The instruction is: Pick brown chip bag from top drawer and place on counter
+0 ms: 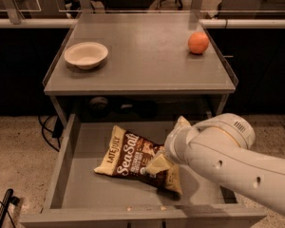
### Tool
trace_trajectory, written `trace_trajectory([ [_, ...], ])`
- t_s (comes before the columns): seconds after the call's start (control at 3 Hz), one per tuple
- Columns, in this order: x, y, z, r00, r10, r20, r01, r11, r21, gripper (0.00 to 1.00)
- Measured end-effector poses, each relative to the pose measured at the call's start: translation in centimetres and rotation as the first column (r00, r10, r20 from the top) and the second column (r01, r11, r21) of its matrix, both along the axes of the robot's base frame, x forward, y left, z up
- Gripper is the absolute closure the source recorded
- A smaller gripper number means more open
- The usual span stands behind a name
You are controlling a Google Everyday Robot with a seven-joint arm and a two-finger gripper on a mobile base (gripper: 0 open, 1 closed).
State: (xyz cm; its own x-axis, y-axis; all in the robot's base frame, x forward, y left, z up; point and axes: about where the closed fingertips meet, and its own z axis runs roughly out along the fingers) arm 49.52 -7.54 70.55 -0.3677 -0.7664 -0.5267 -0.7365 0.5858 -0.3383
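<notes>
The brown chip bag (126, 155) lies flat in the open top drawer (80, 194), its "Sea Salt" lettering facing up. My gripper (154, 167) is down in the drawer at the bag's right end, on it or just above it. My white arm (228, 156) reaches in from the right and hides the bag's right edge and the drawer's right side. The counter (142, 61) stands above and behind the drawer.
A white bowl (85, 55) sits on the counter at the left. An orange (198, 42) sits at the counter's back right. The drawer has low side walls and a front lip (133, 217). Black cables (2, 208) lie on the floor at the left.
</notes>
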Motion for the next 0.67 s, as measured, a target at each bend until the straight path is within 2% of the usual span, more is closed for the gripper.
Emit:
trace_trajectory([
  [0.33,3.8,1.5,-1.9,0.9976,-0.030,0.062,0.018,0.981,0.194,0.00],
  [0.67,7.4,3.9,-0.9,0.9910,-0.064,0.117,0.010,0.912,0.409,0.00],
])
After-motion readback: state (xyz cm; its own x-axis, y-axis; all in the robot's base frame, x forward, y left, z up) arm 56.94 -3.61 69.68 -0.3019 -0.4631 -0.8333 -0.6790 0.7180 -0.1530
